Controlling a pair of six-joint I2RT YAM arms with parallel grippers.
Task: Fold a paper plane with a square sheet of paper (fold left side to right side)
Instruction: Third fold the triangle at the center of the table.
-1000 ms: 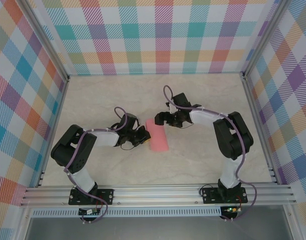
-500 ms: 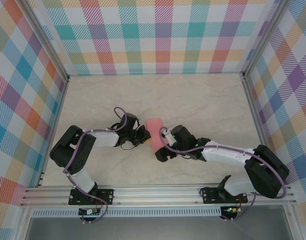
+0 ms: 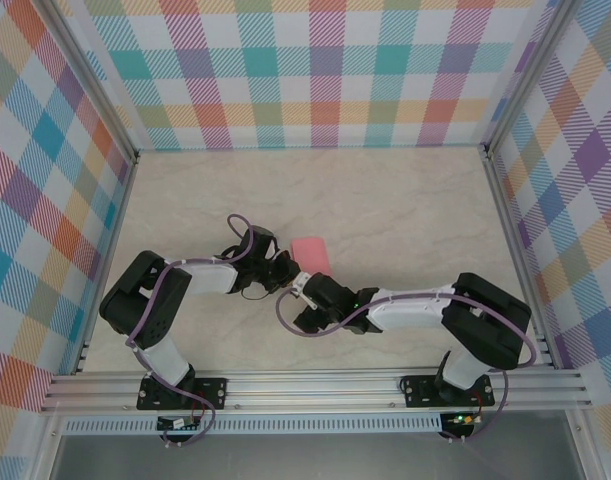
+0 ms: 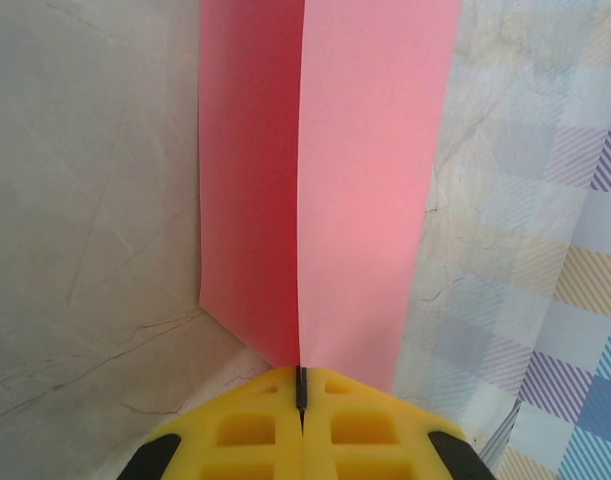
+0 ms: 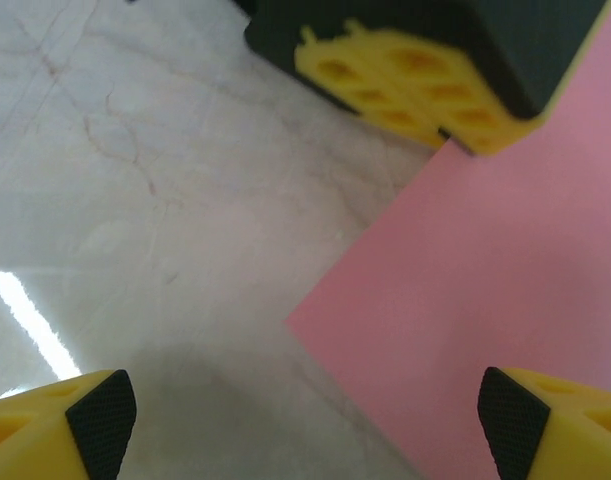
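Nearest the bases, the right arm now lies low and stretched leftward across the cream marbled table (image 3: 415, 200). A second ago it stood bent on the right side, with its fingers at the far end of the paper. The right gripper (image 3: 294, 303) has swung round to the near end of the thin salmon-pink sheet of paper (image 3: 311, 250). Its fingers are spread wide with nothing between them, and in its own wrist view the right gripper (image 5: 305, 425) frames a near corner of the sheet (image 5: 505, 280). Just beyond, the left gripper (image 3: 283, 272) has not shifted. Its yellow fingers (image 4: 275, 430) are pressed fully together on the sheet (image 4: 365, 180), pinching its left edge. The sheet lies where it did, mid-table between the two grippers. From above the right arm now covers its near part, so only the far end shows.
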